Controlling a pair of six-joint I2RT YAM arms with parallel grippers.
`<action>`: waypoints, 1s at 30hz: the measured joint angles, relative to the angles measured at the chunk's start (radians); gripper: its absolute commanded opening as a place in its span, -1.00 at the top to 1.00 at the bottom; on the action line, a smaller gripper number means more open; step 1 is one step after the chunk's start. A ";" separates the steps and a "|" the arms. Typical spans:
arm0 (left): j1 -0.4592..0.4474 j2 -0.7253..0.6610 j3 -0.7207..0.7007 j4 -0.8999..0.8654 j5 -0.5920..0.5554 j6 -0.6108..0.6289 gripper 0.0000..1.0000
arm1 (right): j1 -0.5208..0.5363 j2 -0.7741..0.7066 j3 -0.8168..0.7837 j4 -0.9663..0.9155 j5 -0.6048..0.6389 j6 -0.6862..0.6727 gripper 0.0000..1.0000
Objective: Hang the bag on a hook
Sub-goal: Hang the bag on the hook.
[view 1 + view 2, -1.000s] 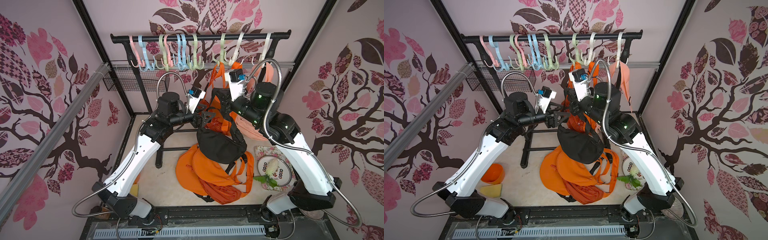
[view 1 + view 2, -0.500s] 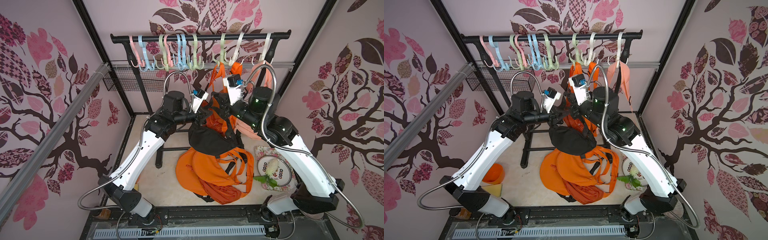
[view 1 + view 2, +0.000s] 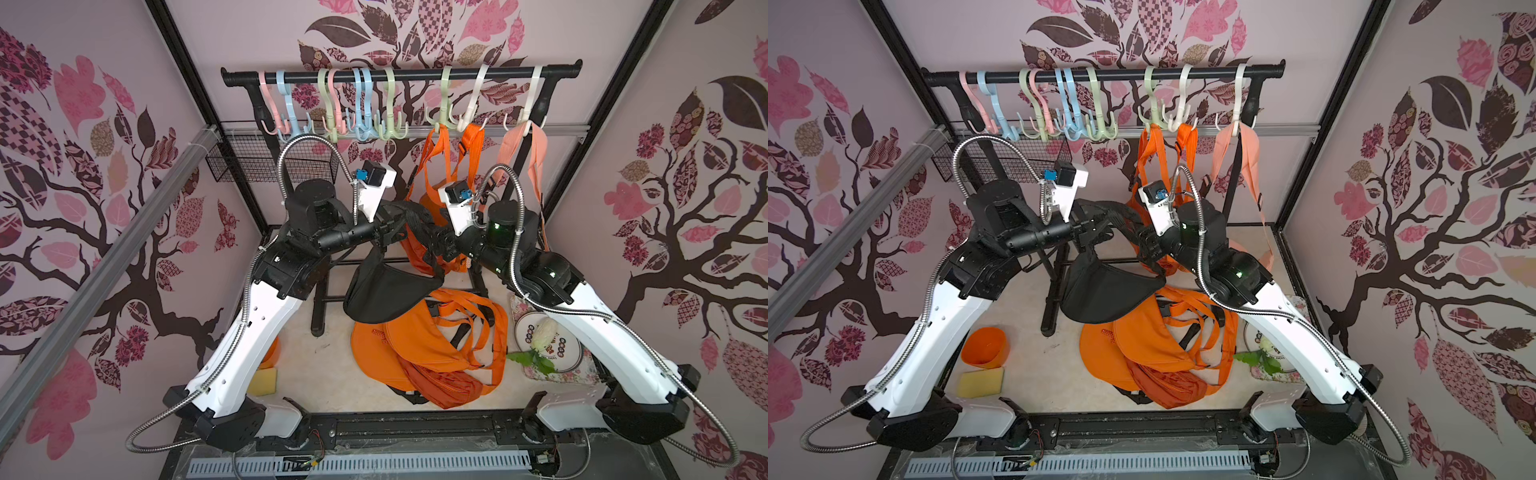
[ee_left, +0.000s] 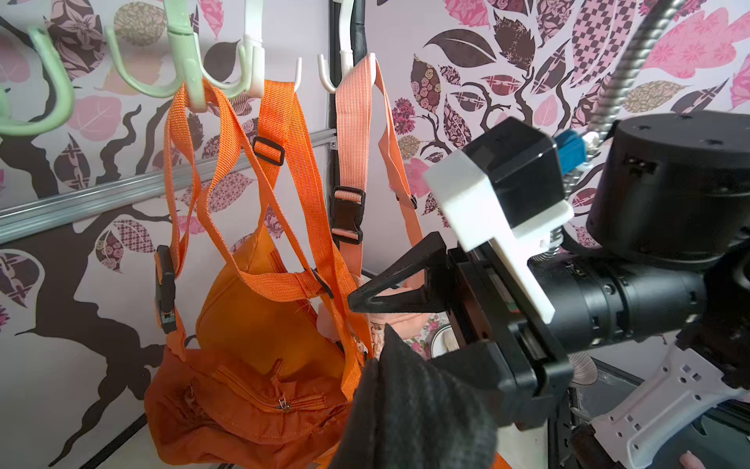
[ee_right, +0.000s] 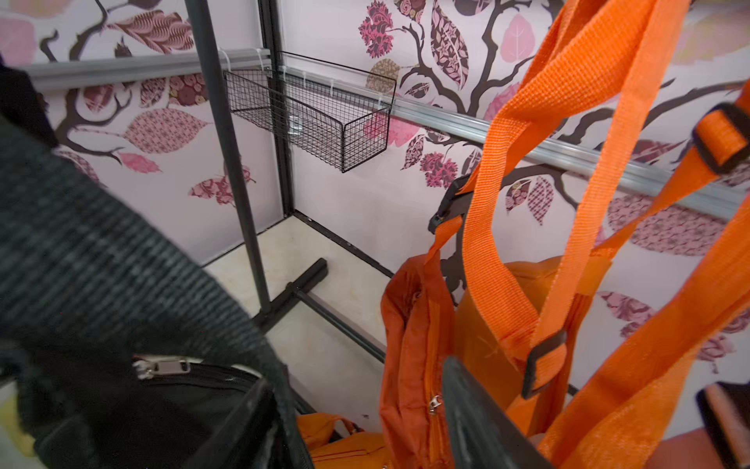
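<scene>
My left fingers (image 3: 395, 236) are clamped on the black webbing strap (image 3: 415, 216) of the black fabric waist bag (image 3: 386, 291), which hangs in the air below them, over a heap of orange bags (image 3: 415, 345) on the cream table (image 3: 324, 374). My right fingers (image 4: 401, 280) stand apart, with that strap draped over the lower one. Behind them, orange bags hang from pastel plastic hooks (image 3: 390, 124) on the black rail (image 3: 415, 75).

The black bag (image 3: 386, 291) is matt cloth, its strap (image 5: 101, 243) coarse webbing; the hooks (image 4: 184, 61) are smooth plastic.

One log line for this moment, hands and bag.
left hand: shut on black bag strap | right hand: open | black bag: suspended, not yet hooked
</scene>
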 measured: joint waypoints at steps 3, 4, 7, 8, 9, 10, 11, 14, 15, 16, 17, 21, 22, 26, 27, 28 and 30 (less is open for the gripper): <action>0.000 0.000 0.000 0.000 -0.025 0.000 0.95 | 0.000 -0.035 -0.040 0.005 -0.022 0.000 -0.74; 0.000 0.000 0.000 -0.002 -0.034 0.001 0.95 | 0.000 -0.050 -0.058 0.008 -0.030 0.002 -0.79; 0.000 0.000 0.000 -0.009 -0.069 0.002 0.91 | 0.000 -0.096 -0.107 0.007 -0.063 0.005 -0.92; 0.000 0.000 0.000 -0.010 -0.082 0.002 0.89 | 0.000 -0.111 -0.119 0.007 -0.081 0.006 -0.96; 0.000 0.000 0.000 -0.011 -0.091 0.002 0.89 | 0.000 -0.125 -0.128 0.005 -0.093 0.006 -0.99; 0.000 0.000 0.000 -0.011 -0.100 0.002 0.89 | 0.000 -0.136 -0.134 0.005 -0.108 0.008 -1.00; 0.000 0.000 0.000 -0.012 -0.108 0.002 0.89 | 0.000 -0.146 -0.139 0.002 -0.123 0.009 -1.00; 0.000 0.000 0.000 -0.013 -0.131 0.001 0.89 | 0.000 -0.165 -0.151 -0.006 -0.165 0.008 -1.00; 0.000 0.000 0.000 -0.013 -0.136 0.000 0.89 | 0.000 -0.167 -0.155 -0.008 -0.177 0.008 -1.00; 0.000 0.000 0.000 -0.013 -0.140 -0.001 0.89 | 0.000 -0.167 -0.158 -0.010 -0.187 0.008 -1.00; 0.000 0.000 0.000 -0.013 -0.142 -0.003 0.89 | 0.000 -0.165 -0.161 -0.011 -0.198 0.008 -1.00; 0.000 0.000 0.000 -0.013 -0.148 -0.015 0.89 | 0.000 -0.132 -0.161 -0.015 -0.217 0.008 -0.99; 0.000 0.000 0.000 -0.013 -0.148 -0.018 0.90 | 0.000 -0.117 -0.161 -0.014 -0.213 0.008 -0.91; 0.000 0.000 0.000 -0.013 -0.154 -0.021 0.95 | 0.000 -0.051 -0.150 -0.008 -0.170 0.001 0.73; 0.000 0.000 0.000 -0.014 -0.161 -0.019 0.98 | 0.000 -0.036 -0.147 -0.001 -0.150 0.003 1.00; 0.000 0.000 0.000 -0.017 -0.173 -0.018 1.00 | 0.000 -0.027 -0.147 0.009 -0.126 0.003 1.00; 0.003 -0.003 0.000 -0.028 -0.198 -0.015 1.00 | 0.000 -0.023 -0.147 0.039 -0.078 0.008 1.00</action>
